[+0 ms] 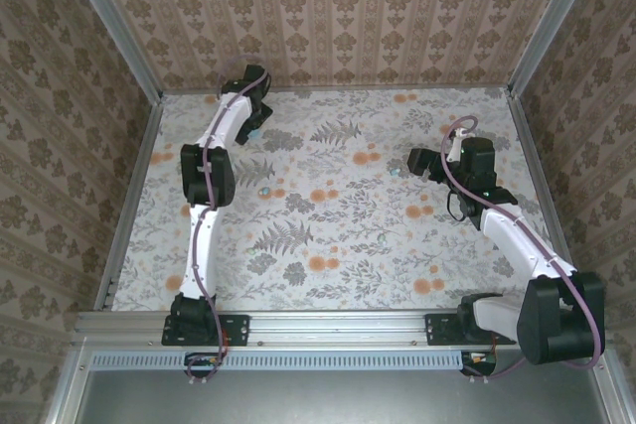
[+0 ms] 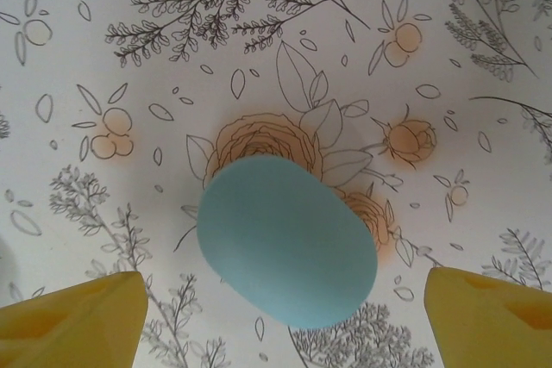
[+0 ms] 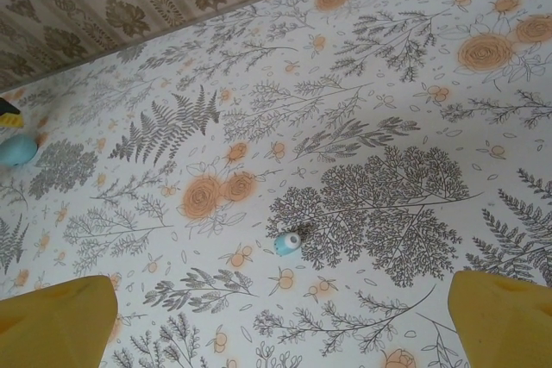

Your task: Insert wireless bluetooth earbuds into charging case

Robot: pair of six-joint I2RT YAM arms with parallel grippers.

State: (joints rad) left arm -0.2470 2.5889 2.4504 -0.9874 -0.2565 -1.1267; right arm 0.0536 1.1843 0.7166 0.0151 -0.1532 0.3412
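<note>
**Charging case.** The charging case (image 2: 287,243) is a smooth, teal-blue, oval, pebble-shaped shell. It lies flat on the white worktop (image 2: 483,58), which is printed with grey foliage and orange flowers, and it partly covers two orange roses. The upper surface facing the left wrist camera is plain. In the top view the charging case (image 1: 255,133) sits near the far-left corner of the worktop.

**Left gripper.** The left gripper (image 1: 254,118) hangs directly over the charging case with its jaws spread wide. Its two yellow fingers (image 2: 73,321) stand one on each side of the case. A strip of bare worktop separates each finger from the shell. The gripper grasps nothing and touches nothing.

**First earbud.** The first earbud (image 3: 287,243) is a tiny, teal-blue, rounded bud with a pale tip. It lies on the worktop right of centre, nearer the far edge than the near edge.

**Right gripper.** The right gripper (image 1: 422,161) is just beside the first earbud, on the side of the worktop's right edge. Its jaws are fully spread and empty. The earbud lies ahead of the yellow fingers (image 3: 504,316), apart from both.

**Second earbud.** The second earbud (image 1: 263,189) appears as a small teal speck left of centre, close to the left arm's elbow and between the charging case and the near edge. It is too small to show detail.

**Surroundings.** Brown damask-patterned walls (image 1: 338,17) border the worktop's far, left and right edges.
</note>
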